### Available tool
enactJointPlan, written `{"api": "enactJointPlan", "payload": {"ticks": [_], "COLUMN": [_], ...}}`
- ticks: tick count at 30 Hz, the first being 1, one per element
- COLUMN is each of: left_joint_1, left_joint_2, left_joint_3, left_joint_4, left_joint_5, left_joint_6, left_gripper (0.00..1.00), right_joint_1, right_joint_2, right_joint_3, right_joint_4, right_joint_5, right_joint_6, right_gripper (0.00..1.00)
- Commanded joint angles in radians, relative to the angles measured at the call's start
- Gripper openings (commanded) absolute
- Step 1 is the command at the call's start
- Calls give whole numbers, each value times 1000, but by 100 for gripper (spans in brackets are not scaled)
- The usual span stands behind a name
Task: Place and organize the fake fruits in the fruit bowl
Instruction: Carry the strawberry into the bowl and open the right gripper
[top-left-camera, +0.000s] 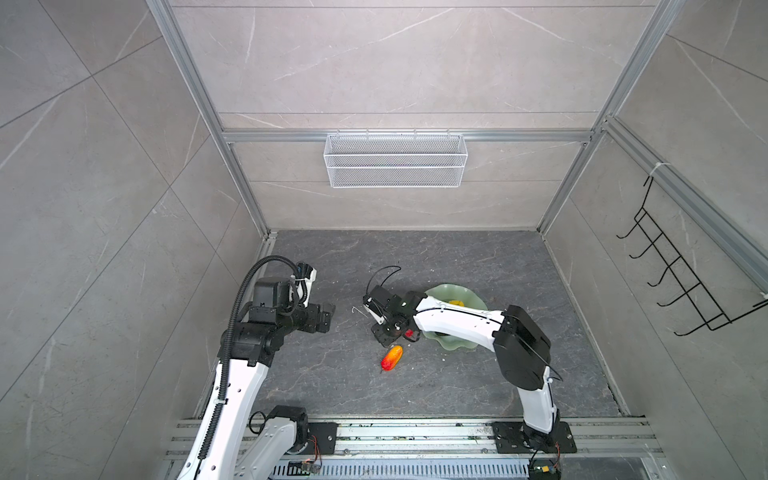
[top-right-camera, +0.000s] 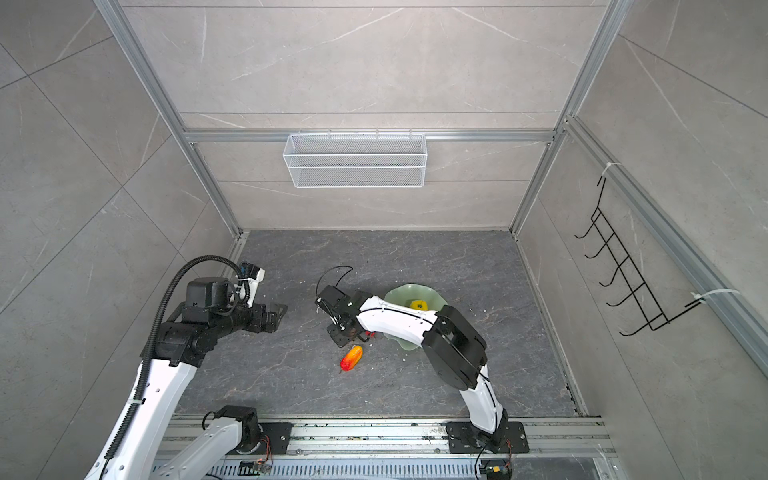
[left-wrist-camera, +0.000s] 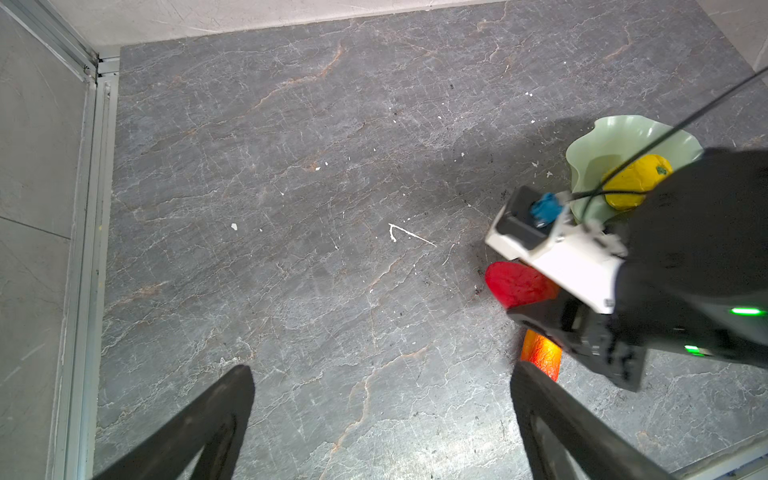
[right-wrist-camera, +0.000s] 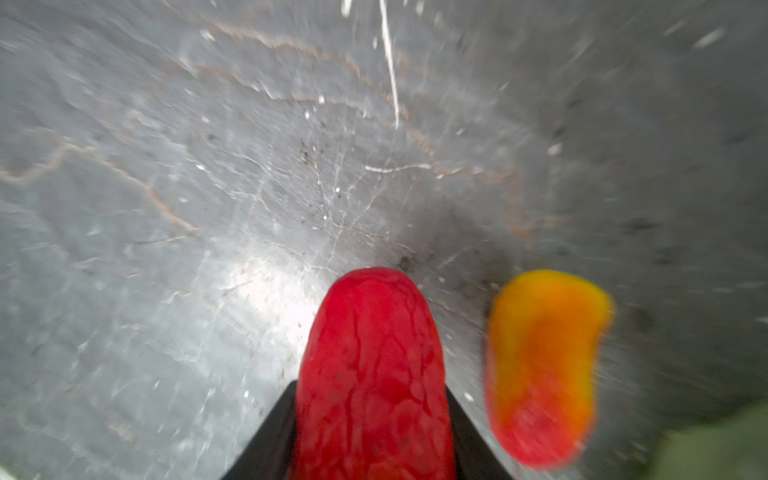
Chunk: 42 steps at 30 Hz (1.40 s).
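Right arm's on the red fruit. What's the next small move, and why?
Probably a short lift of the red fruit, high enough to clear the wavy rim of the fruit bowl. The right gripper has its fingers tight against both sides of the fruit, so it looks held. The bowl sits close by with the yellow fruit in it, and the orange-red fruit lies outside.

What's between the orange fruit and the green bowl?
The right gripper, closed on a red fruit; the left wrist view shows it best.
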Motion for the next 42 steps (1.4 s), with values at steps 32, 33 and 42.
{"api": "enactJointPlan", "payload": {"ticks": [32, 33, 42], "left_joint_1": [6, 6, 6], "left_joint_2": [-13, -11, -7], "left_joint_3": [1, 1, 3], "left_joint_4": [22, 23, 22], "left_joint_5": [14, 14, 17], "left_joint_6": [18, 18, 18], "left_gripper": [100, 100, 100], "right_joint_1": [-439, -439, -447], "right_joint_2": [-427, -424, -359], "right_joint_3": [-514, -517, -511], "right_joint_4": [-115, -110, -91], "right_joint_5": [211, 211, 220], "right_joint_6": [6, 7, 5], "right_gripper": [43, 43, 52]}}
